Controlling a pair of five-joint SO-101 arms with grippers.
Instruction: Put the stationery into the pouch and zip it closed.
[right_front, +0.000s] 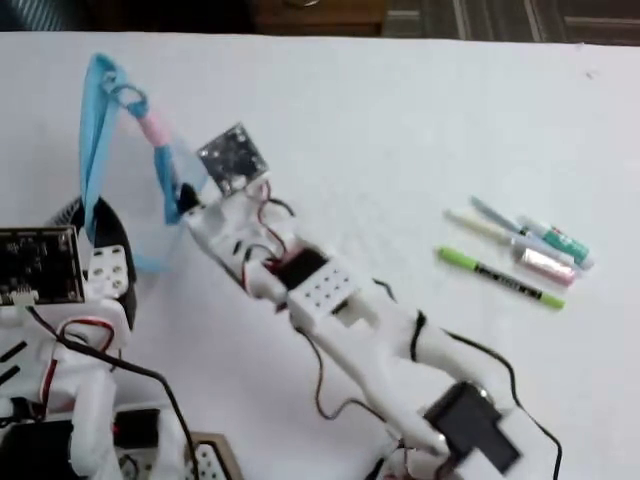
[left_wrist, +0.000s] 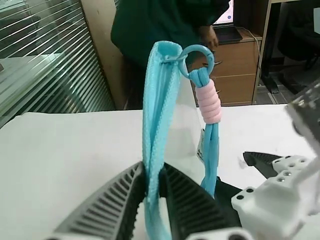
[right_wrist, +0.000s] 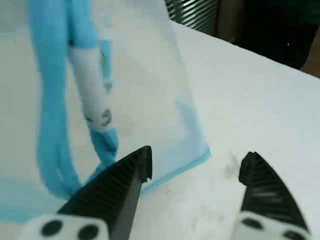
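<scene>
Translucent blue-tinted plastic pouch (right_front: 150, 238) with a sky-blue fabric zip band (left_wrist: 159, 90). Its sky-blue cord strap (right_front: 166, 162) has a pale pink wrapped collar (left_wrist: 210, 102) and a sky-blue ring clasp (left_wrist: 197, 60). At the right on the white table (right_front: 400, 120): lime-green marker pen with black print (right_front: 500, 277), pale yellow pen (right_front: 480, 226), white pen with teal bands (right_front: 555, 238), pink-and-silver tube (right_front: 545, 266). Arms of white plastic with red and black wires; left gripper (left_wrist: 152, 172) black, ribbed; right gripper (right_wrist: 197, 160) black, ribbed.

The pouch (right_wrist: 150, 75) is clear, glossy plastic film (faintly blue), edged with a woven cloth zip tape (left_wrist: 160, 100). Its cord (left_wrist: 211, 160) looks like braided fabric, with a ridged pink wrap (left_wrist: 209, 100) and a glossy plastic ring (left_wrist: 196, 57). The left gripper (left_wrist: 152, 175) has ribbed, matt black plastic fingers (left_wrist: 125, 200). The table (right_front: 400, 120) is smooth, matt white.
</scene>
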